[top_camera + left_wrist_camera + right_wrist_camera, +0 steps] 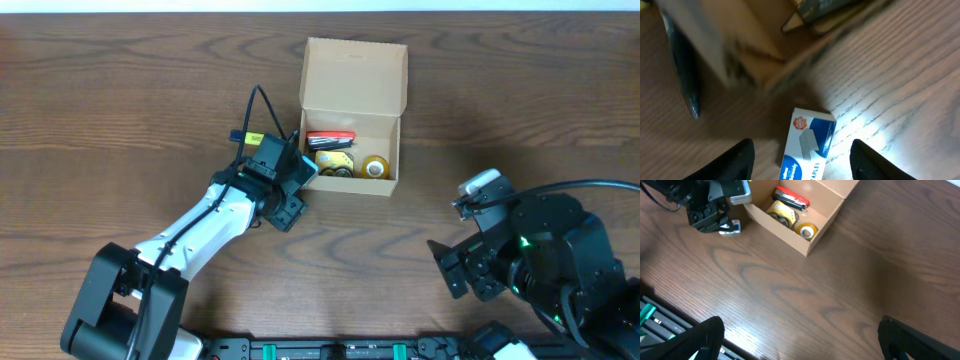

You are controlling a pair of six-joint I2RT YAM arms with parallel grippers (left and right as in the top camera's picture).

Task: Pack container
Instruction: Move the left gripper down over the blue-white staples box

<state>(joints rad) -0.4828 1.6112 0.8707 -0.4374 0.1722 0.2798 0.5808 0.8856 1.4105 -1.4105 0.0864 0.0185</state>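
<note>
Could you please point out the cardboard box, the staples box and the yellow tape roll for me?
cardboard box (pixel 355 75): overhead view, inside of the open lid.
staples box (pixel 807 145): left wrist view, blue-and-white top face.
yellow tape roll (pixel 375 167): overhead view, top of the roll.

I count one tan cardboard box (pixel 355 70) holding three items: one red pocket tool (pixel 330 138), one yellow-and-black round item (pixel 334 163) and one yellow tape roll (pixel 375 167). Outside it I count one blue-and-white staples box (pixel 807 147) and one dark pen (pixel 682 70).
</note>
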